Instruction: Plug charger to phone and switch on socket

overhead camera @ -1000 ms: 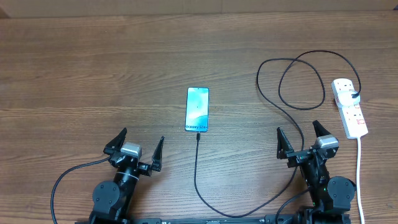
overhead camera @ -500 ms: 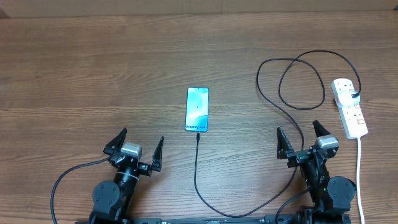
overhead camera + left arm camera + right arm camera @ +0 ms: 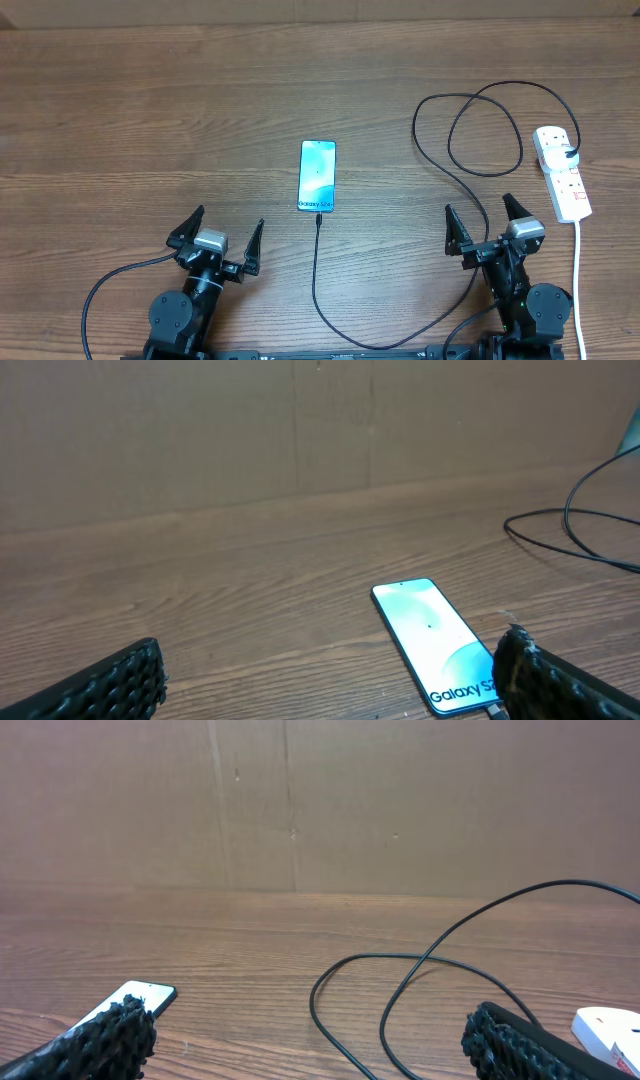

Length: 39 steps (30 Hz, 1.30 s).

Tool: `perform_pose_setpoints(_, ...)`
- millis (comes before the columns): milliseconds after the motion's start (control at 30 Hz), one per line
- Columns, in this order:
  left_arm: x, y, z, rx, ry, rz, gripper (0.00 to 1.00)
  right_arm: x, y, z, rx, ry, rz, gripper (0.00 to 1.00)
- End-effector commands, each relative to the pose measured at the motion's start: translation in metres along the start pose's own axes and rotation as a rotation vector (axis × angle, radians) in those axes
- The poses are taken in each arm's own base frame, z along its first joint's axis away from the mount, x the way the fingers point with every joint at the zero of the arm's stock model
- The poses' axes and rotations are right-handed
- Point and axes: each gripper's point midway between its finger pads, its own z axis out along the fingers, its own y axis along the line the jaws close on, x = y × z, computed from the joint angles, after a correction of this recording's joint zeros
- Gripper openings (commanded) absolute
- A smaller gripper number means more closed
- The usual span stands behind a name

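Observation:
The phone [image 3: 317, 176] lies flat mid-table with its light blue screen up; it also shows in the left wrist view [image 3: 435, 640]. The black charger [image 3: 440, 160] runs from a white plug in the white socket [image 3: 562, 175], loops, sweeps along the front edge and rises to the phone. Its connector tip [image 3: 318, 217] sits against the phone's near edge [image 3: 497, 708]; how deep it is seated I cannot tell. My left gripper [image 3: 227, 225] stands open and empty, front-left of the phone. My right gripper [image 3: 480, 212] stands open and empty, left of the socket, over the cable.
The socket's white cord [image 3: 578, 275] runs toward the front edge beside my right arm. A black arm cable [image 3: 100, 290] curls at the front left. A brown cardboard wall [image 3: 300, 430] closes off the table's far side. The charger loop [image 3: 400, 990] lies ahead of my right gripper.

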Motion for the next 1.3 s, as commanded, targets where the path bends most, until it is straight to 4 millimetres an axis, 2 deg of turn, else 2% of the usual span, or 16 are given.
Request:
perform_pose_setpoints(0,0.000,0.002,0.000,-0.012,-0.005,0.019,1.00,0.002,0.000,0.000,0.002,-0.005,0.001,1.00)
perform_pose_setpoints(233,-0.004,0.004,-0.001,-0.021,-0.018,0.020,1.00,0.002,0.000,0.000,0.002,-0.005,0.001,1.00)
perform_pose_setpoints(367,-0.017,-0.013,-0.004,0.075,-0.045,0.023,1.00,0.002,0.000,0.000,0.002,-0.005,0.001,1.00)
perform_pose_setpoints(500,-0.052,-0.015,-0.017,0.085,-0.068,0.025,1.00,0.002,0.000,0.000,0.002,-0.005,0.001,1.00)
perform_pose_setpoints(633,-0.096,-0.004,-0.039,0.017,-0.069,0.006,1.00,0.002,0.000,0.000,0.002,-0.005,0.001,1.00)
perform_pose_setpoints(800,-0.148,-0.003,-0.054,0.005,0.010,-0.012,1.00,0.002,0.000,0.000,0.002,-0.005,0.001,1.00)
perform_pose_setpoints(867,-0.166,-0.005,-0.051,0.020,0.068,-0.016,1.00,0.002,0.000,0.000,0.002,-0.005,0.001,1.00)
perform_pose_setpoints(1000,-0.206,-0.033,-0.039,0.183,0.210,-0.065,1.00,0.002,0.000,0.000,0.002,-0.005,0.001,1.00)
perform_pose_setpoints(1067,-0.221,-0.040,-0.031,0.226,0.299,-0.084,1.00,0.002,0.000,0.000,0.002,-0.005,0.001,1.00)
perform_pose_setpoints(1133,-0.228,-0.039,-0.019,0.225,0.419,-0.105,1.00,0.002,0.000,0.000,0.002,-0.005,0.001,1.00)
perform_pose_setpoints(1267,-0.226,-0.039,0.007,0.222,0.649,-0.145,1.00,0.002,0.000,0.000,0.002,-0.005,0.001,1.00)
